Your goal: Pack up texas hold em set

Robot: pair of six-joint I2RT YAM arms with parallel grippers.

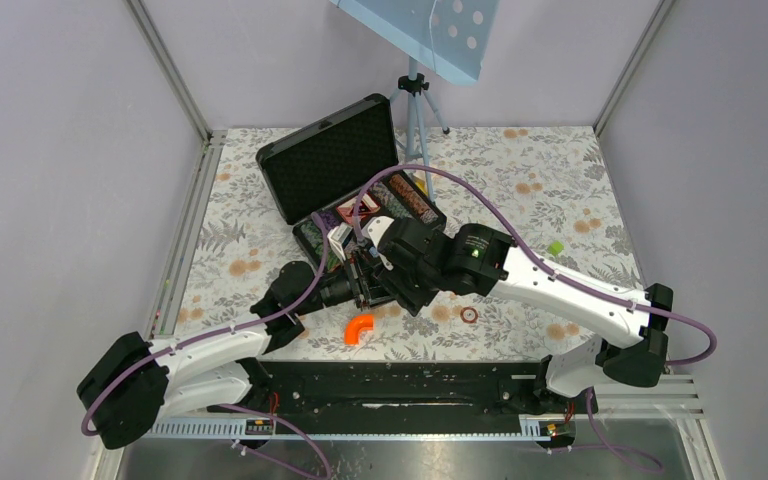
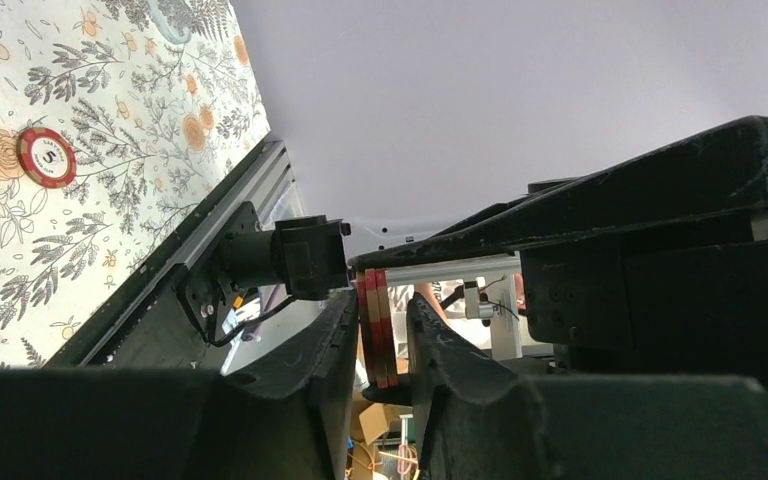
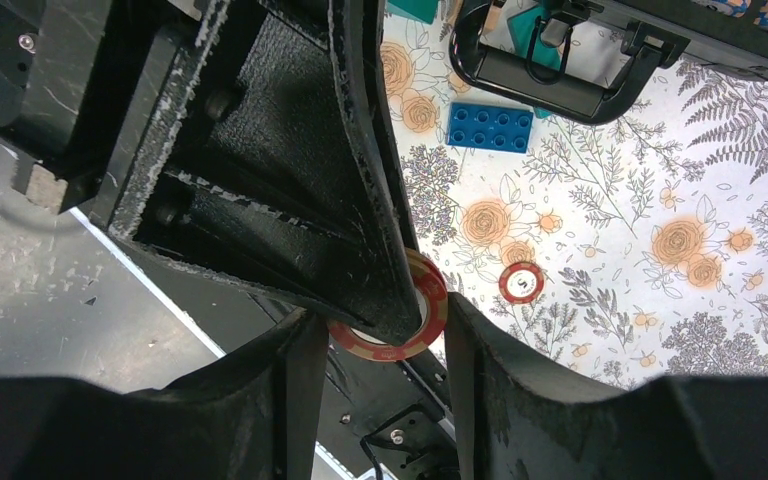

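Note:
The black briefcase lies open at the back of the table, with rows of chips in its tray. In front of it the two grippers meet. My right gripper is shut on a stack of three red chips, gripping it by the rim. My left gripper straddles the same stack, which shows edge-on. Its left finger touches the stack's flat face, and a thin gap remains at the other finger. A loose red chip lies on the cloth.
An orange curved piece lies just in front of the grippers. A blue block and a teal block sit by the briefcase handle. A green block lies to the right. A tripod stands behind the case.

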